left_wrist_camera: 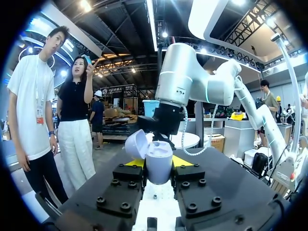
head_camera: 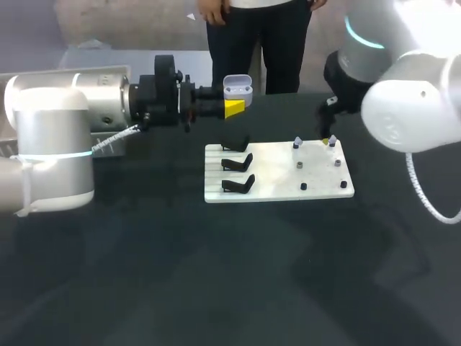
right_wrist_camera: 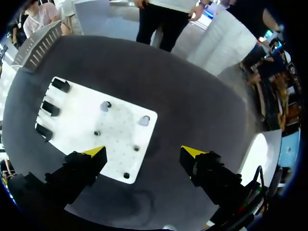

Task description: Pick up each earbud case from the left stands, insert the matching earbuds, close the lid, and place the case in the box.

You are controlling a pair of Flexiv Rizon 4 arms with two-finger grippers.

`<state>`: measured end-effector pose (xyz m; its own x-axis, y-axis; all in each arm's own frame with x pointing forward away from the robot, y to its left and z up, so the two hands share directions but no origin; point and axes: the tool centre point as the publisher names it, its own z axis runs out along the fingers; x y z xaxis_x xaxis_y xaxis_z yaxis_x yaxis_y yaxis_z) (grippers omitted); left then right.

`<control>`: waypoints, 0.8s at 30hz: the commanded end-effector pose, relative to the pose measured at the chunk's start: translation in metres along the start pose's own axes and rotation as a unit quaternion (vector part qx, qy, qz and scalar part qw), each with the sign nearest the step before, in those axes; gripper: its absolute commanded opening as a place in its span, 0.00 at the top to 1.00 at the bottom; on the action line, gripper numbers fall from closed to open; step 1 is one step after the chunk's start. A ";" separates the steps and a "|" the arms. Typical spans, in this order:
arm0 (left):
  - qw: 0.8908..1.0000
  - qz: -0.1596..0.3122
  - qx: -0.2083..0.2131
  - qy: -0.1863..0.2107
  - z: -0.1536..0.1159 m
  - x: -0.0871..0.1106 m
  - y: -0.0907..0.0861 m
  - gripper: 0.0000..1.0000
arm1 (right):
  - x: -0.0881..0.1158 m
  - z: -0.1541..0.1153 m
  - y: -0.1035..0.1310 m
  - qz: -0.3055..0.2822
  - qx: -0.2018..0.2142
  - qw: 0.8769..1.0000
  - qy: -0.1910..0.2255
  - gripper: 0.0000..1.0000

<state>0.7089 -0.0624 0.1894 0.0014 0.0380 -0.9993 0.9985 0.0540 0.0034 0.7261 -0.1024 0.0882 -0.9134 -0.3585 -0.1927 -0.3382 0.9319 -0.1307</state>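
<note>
Seemingly the last round: an open case (head_camera: 236,88) is clamped in the left gripper (left_wrist_camera: 158,163) beyond the board's (head_camera: 274,189) far edge (all three stands (head_camera: 238,164) are bare). Two earbuds (head_camera: 332,140) near its far right corner are yet to be inserted, and the right gripper (right_wrist_camera: 142,154) is spread wide above them.

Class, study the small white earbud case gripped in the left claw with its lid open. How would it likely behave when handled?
The small white rounded plastic earbud case looks rigid: gripped by the left claw, it shows no squashing. Its smooth, curved shell probably slips easily. The open hinged lid could swing shut if bumped.
</note>
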 end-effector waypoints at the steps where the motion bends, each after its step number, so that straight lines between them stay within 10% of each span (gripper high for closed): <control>1: 1.000 -0.001 0.001 0.001 0.000 0.000 0.001 1.00 | -0.011 0.009 0.006 0.015 0.037 0.999 0.019 0.00; 15: 1.000 -0.001 0.001 0.001 0.000 0.000 0.001 1.00 | -0.020 0.033 0.002 0.008 0.057 0.998 0.034 0.00; 24: 1.000 -0.001 0.001 0.001 0.000 0.000 0.001 1.00 | -0.022 0.040 -0.002 -0.013 0.060 0.997 0.042 0.43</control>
<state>0.7093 -0.0623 0.1895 0.0003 0.0389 -0.9992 0.9986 0.0527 0.0024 0.7523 -0.1003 0.0537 -0.9211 -0.3714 -0.1166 -0.3347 0.9085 -0.2501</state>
